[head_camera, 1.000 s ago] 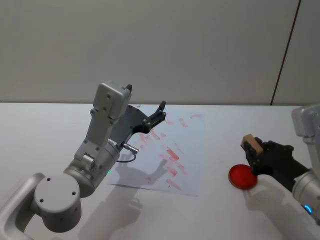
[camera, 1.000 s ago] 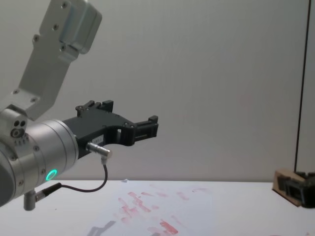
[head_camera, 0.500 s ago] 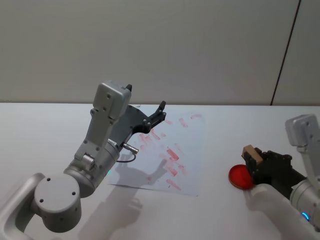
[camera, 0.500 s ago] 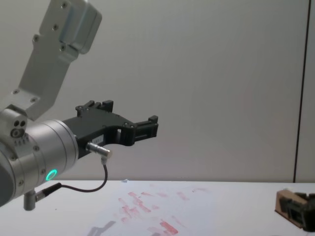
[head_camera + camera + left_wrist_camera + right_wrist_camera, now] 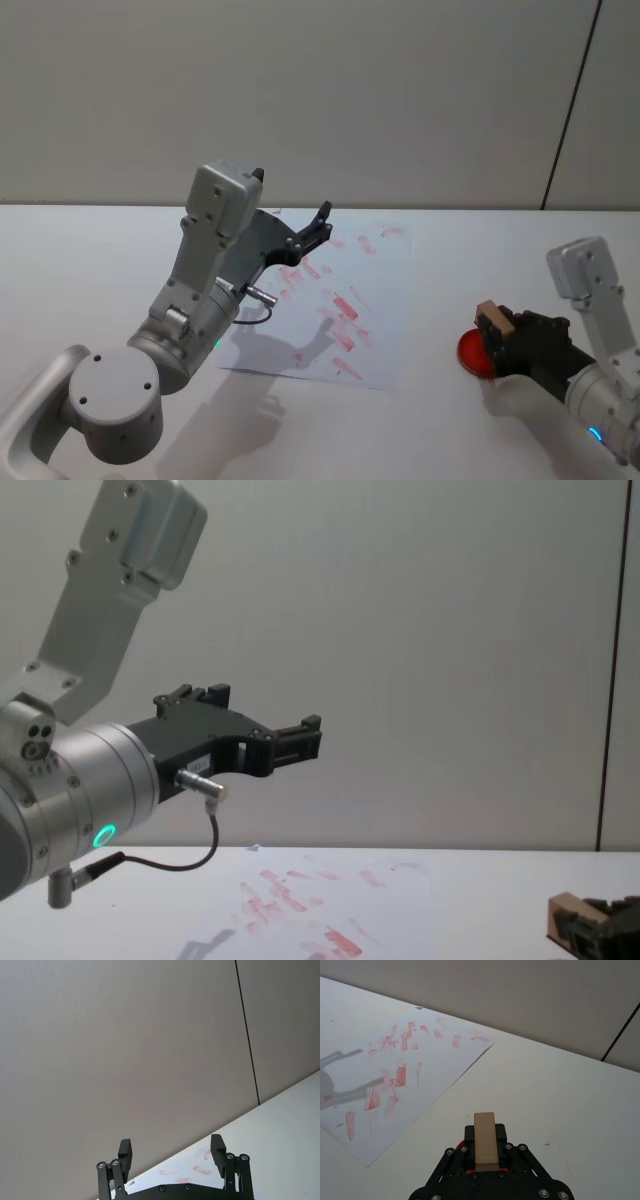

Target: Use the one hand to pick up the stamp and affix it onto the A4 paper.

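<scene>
The right gripper (image 5: pixel 497 330) sits low at the right side of the white surface (image 5: pixel 80 260), its black fingers (image 5: pixel 500 1132) pinching the stamp (image 5: pixel 494 322) between them. In the right wrist view the light-brown wooden block stands clamped from both sides, with a sliver of red visible just beneath it. In the head view the stamp is over the far edge of a round red ink pad (image 5: pixel 481 353) that lies on the surface to the right of the A4 paper (image 5: pixel 380 300); whether the stamp touches the pad cannot be told. The paper lies flat near the middle of the surface, well apart from the stamp, and is marked with many red and pink rectangular imprints. The left gripper (image 5: pixel 322 222) is raised above the far left part of the paper, its fingers spread and holding nothing, and its shadow falls across the sheet.
</scene>
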